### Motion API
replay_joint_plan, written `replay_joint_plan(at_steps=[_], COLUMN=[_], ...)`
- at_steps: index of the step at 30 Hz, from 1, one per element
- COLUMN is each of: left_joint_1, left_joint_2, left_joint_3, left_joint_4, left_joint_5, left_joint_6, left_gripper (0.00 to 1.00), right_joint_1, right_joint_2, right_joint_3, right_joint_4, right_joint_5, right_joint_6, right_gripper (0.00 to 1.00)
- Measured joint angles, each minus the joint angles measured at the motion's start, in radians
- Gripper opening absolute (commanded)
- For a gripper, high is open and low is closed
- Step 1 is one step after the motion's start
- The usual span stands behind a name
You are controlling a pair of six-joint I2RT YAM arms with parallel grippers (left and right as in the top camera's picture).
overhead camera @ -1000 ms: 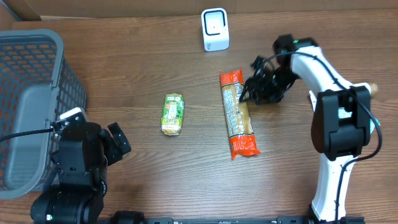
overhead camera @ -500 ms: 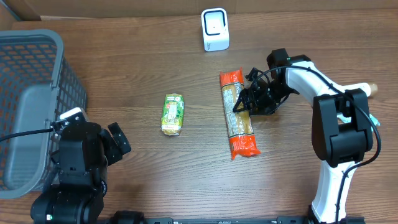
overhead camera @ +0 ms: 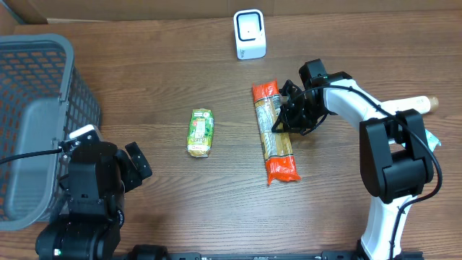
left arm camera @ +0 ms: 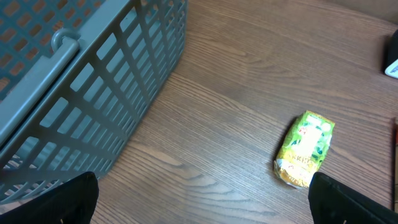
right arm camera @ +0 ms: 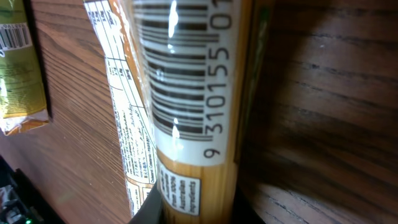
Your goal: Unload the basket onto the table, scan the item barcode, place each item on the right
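Overhead, the biggest thing is the grey basket [overhead camera: 36, 50] at the left edge, with the left gripper [left arm camera: 199, 198] parked beside it, fingers spread wide and holding nothing. The spaghetti packet [overhead camera: 278, 155] lies flat on the table right of centre. The right gripper [overhead camera: 283, 121] is down on its upper half, fingers tight against both sides in the wrist view, so it looks grasped. A small green packet [overhead camera: 201, 132] lies untouched to its left. The white scanner [overhead camera: 250, 34] stands apart, beyond the spaghetti's top end. The barcode [right arm camera: 180, 74] fills the right wrist view, facing that camera rather than the scanner. Judging by this, only the grasp is done; lifting and presenting the code remain.
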Motion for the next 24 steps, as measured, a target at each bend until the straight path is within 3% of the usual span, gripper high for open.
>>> replay_joint_plan(at_steps=[4,11,17,24], left_joint_1=[0.000,0.000,0.000,0.000], left_joint_2=[0.000,0.000,0.000,0.000], left_joint_3=[0.000,0.000,0.000,0.000], left_joint_4=[0.000,0.000,0.000,0.000], left_joint_5=[0.000,0.000,0.000,0.000], left_joint_6=[0.000,0.000,0.000,0.000], left_gripper=[1.00,0.99,1.00,0.99], right_joint_1=[-0.013,-0.034,0.026,0.256], right_joint_2=[0.008,0.034,0.013,0.001], right_joint_3=[0.011,0.156,0.266,0.265], right_joint_4=[-0.029,-0.247,-0.347,-0.364], right_joint_5=[-0.016,0.107,0.465,0.875], right_joint_6=[0.000,-0.010,0.066,0.224], right_gripper=[0.04,0.04,0.04,0.04])
